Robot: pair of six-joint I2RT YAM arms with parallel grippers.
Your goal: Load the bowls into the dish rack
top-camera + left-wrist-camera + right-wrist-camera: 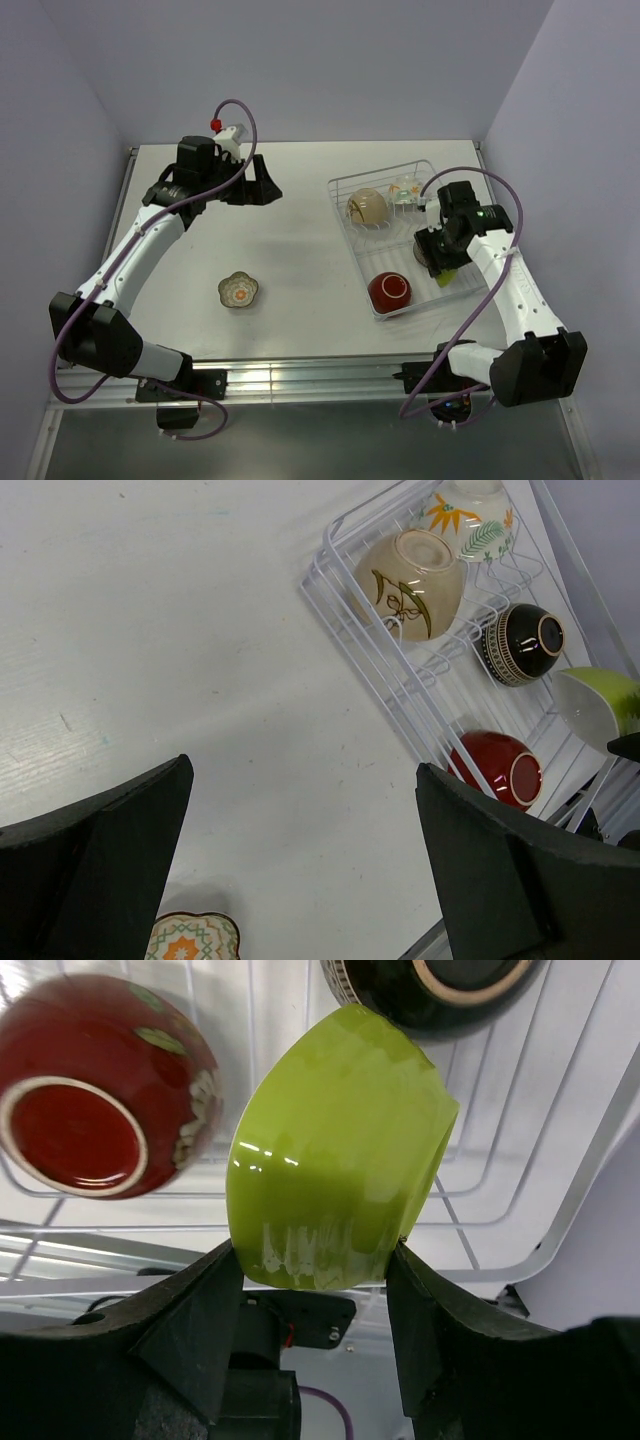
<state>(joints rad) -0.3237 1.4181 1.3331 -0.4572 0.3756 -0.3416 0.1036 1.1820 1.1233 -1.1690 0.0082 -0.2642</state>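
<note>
The white wire dish rack (352, 250) stands at the right. In it lie a cream bowl (367, 206) turned upside down, a white bowl with orange flowers (404, 189), a red bowl (390, 290) and a dark brown bowl (520, 645). My right gripper (440, 265) is shut on the yellow-green bowl (335, 1150), held tilted over the rack's near right part, between the red bowl (100, 1085) and the dark brown bowl (430, 990). The flower-shaped patterned bowl (238, 290) sits alone on the table. My left gripper (268, 188) hangs open and holds nothing, high over the back of the table.
Lilac walls close the table on three sides. A metal rail (300, 375) runs along the near edge between the arm bases. Bare white tabletop (300, 250) lies between the patterned bowl and the rack.
</note>
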